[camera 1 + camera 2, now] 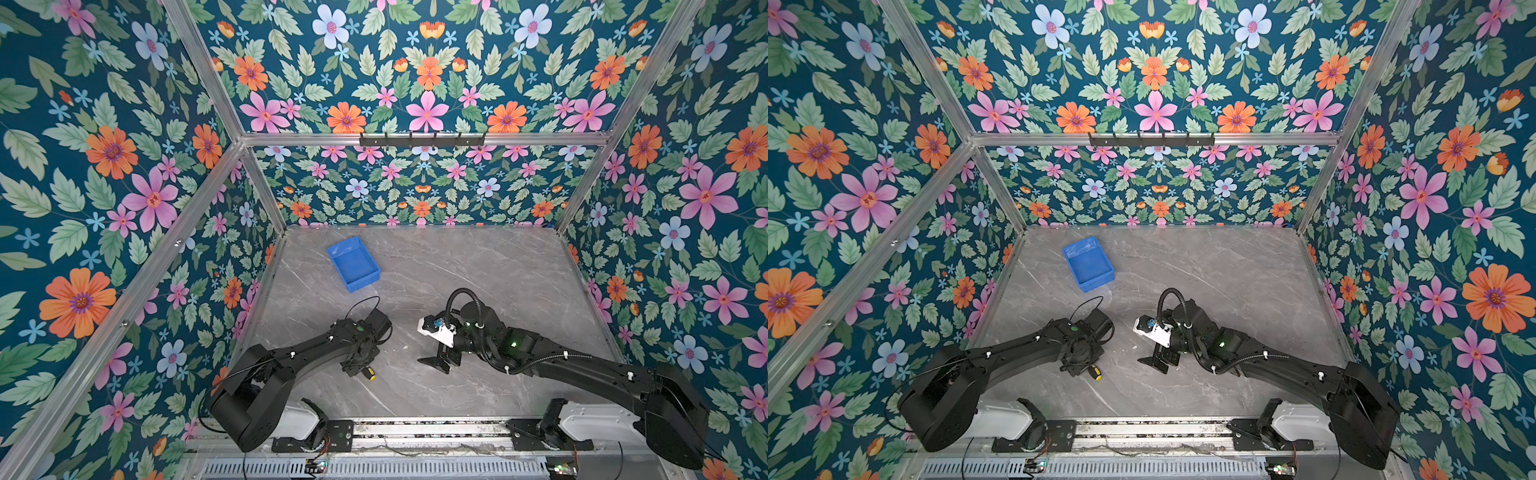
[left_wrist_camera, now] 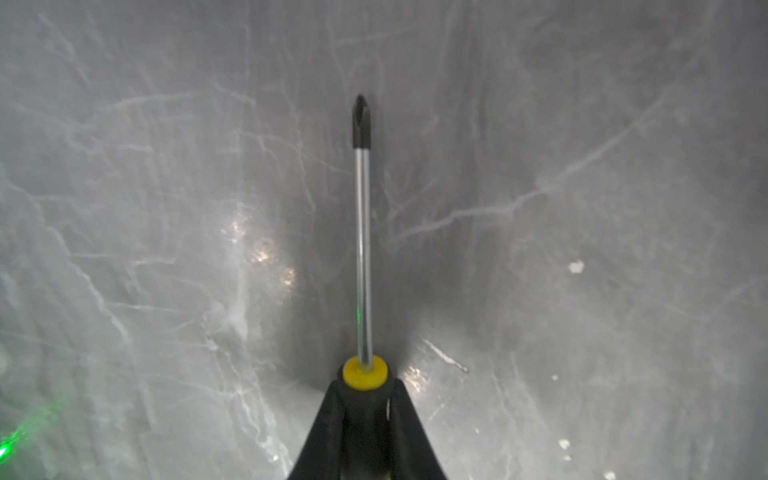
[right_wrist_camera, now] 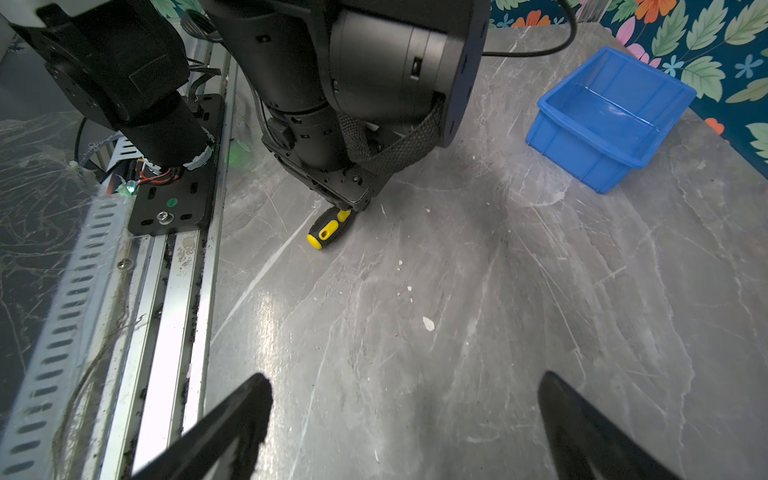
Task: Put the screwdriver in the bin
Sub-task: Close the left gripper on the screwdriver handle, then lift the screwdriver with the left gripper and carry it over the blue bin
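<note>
**Between my left fingers: screwdriver clamped, bin farther out**

Close to my left base, I am clamping the left gripper on the handle of the screwdriver. Its shaft is running straight out from between the jaws, low over the table. In both top views only the yellow butt is showing beside the gripper, on the side of my right arm. I cannot tell whether the tool is already leaving the table.

In a top view the bin is lying well apart from my left gripper, farther out toward the back wall, with nothing between. I judge the carry belongs to my left arm, the nearer one. My right gripper is hanging with its fingers wide apart, holding nothing.
</note>
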Controlling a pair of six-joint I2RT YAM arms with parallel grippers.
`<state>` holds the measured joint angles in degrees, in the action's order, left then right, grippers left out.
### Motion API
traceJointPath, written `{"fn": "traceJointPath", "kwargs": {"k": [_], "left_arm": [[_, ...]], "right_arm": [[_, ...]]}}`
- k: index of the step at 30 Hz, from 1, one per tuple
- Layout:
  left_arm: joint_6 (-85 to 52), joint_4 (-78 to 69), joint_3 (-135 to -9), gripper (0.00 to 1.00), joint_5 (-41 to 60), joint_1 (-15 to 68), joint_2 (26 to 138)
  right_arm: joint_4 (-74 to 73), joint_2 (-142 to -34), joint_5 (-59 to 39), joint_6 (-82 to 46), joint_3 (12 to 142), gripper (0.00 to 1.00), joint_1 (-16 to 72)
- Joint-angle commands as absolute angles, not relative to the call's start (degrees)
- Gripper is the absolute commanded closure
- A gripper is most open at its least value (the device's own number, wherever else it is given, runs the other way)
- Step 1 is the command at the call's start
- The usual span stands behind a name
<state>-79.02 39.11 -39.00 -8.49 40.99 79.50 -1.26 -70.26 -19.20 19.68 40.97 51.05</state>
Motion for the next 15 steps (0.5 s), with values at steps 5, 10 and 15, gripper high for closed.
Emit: {"fn": "traceJointPath", "kwargs": {"k": [5,10,15], "left_arm": [[-78.0,41.3,-41.4,0.88,-11.1,41.0,79.6],[-77.3,42.8,-43.4,0.89,-12.8,41.0,78.8],[-73.2,45.0,-51.0,0.9,-16.4,40.0,80.4]], "right_arm": [[-1.8,-71.2,-19.1,21.3,42.2,0.01,51.1],[-2.3,-71.6,-18.8,21.4,42.8,0.01,51.1],[-3.3,-71.9,-15.9,21.7,44.4,0.01,51.0]]}}
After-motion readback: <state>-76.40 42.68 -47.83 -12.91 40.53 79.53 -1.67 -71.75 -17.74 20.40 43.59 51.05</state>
